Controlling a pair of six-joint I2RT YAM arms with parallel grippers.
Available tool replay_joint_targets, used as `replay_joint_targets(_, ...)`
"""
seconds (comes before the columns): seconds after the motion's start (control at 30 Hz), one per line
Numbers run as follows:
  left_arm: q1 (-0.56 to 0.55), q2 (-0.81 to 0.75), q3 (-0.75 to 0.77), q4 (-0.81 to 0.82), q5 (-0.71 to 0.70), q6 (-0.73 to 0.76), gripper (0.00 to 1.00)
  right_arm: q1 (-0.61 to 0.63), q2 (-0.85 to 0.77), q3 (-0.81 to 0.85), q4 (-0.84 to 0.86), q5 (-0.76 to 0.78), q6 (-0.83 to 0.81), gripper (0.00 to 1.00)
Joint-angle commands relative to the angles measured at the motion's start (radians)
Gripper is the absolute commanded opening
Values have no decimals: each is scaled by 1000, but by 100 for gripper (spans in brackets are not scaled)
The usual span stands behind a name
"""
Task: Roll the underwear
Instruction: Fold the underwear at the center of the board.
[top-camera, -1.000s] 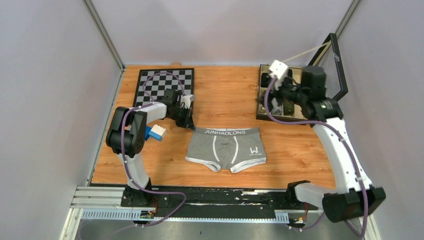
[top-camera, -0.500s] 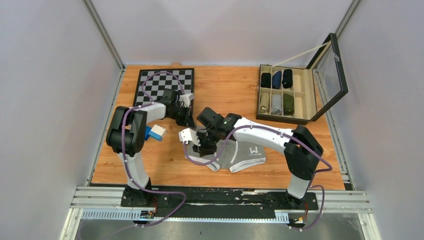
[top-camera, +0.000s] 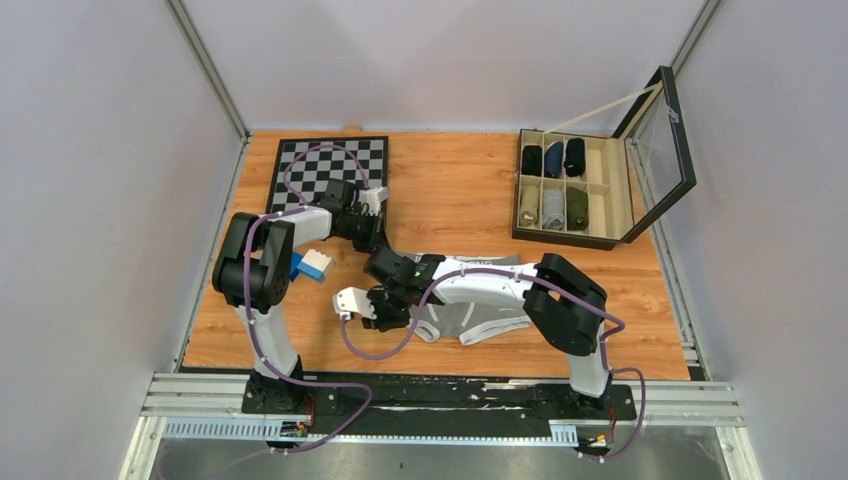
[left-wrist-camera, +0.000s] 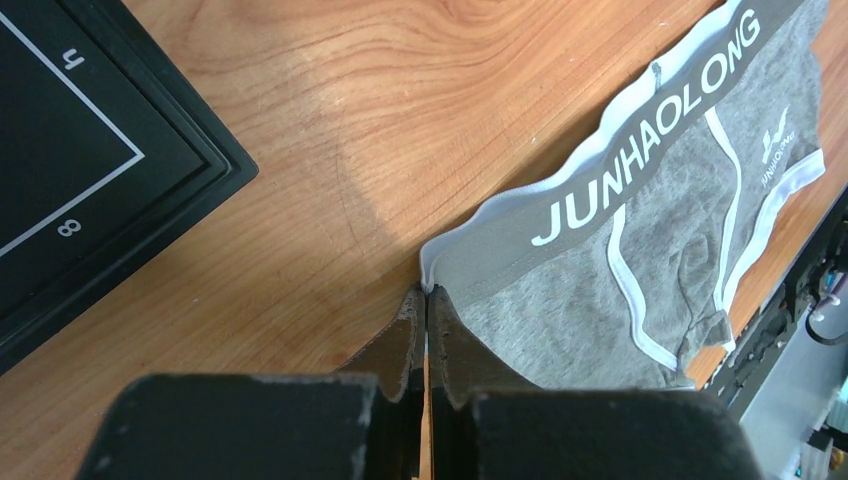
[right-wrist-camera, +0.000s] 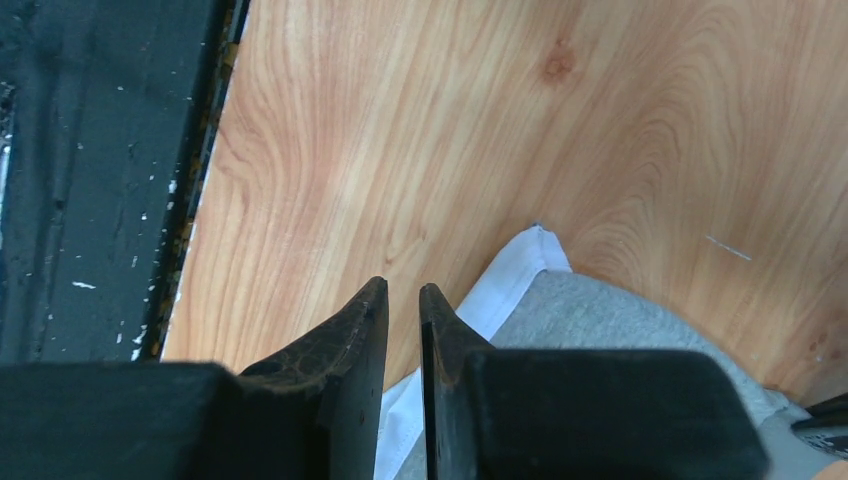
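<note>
The grey underwear (top-camera: 495, 312) with white trim lies flat in the middle of the wooden table, its waistband to the far side. My left gripper (top-camera: 378, 243) is shut with its tips (left-wrist-camera: 427, 293) pinching the waistband's left corner of the underwear (left-wrist-camera: 640, 240). My right arm reaches across the garment and hides its middle. My right gripper (top-camera: 383, 312) hangs low over the near left leg hem. Its jaws (right-wrist-camera: 402, 290) stand a narrow gap apart, with wood showing between the tips and the white hem of the underwear (right-wrist-camera: 590, 310) further down in the gap.
A chessboard (top-camera: 328, 170) lies at the back left, its black frame (left-wrist-camera: 200, 150) close to my left gripper. An open box (top-camera: 565, 185) of rolled garments stands at the back right. A blue and white block (top-camera: 312, 264) sits by the left arm. A black rail (right-wrist-camera: 90, 180) runs along the near edge.
My right arm has swung from the box at the back right across to the underwear's near left corner, and its jaws have narrowed. The left arm has not moved.
</note>
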Motion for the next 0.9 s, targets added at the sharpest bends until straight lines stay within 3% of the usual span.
replay_joint_targets(0.0,6,-3,9,16,29,5,0,-2,7,21,76,50,-1,19)
replay_joint_targets(0.53,6,11,1,14,41,4,0,-4,100,37,155,114,9,19)
replay_joint_targets(0.87,6,24,7,9,56,5,0,-4,21,59,74,77,3,15)
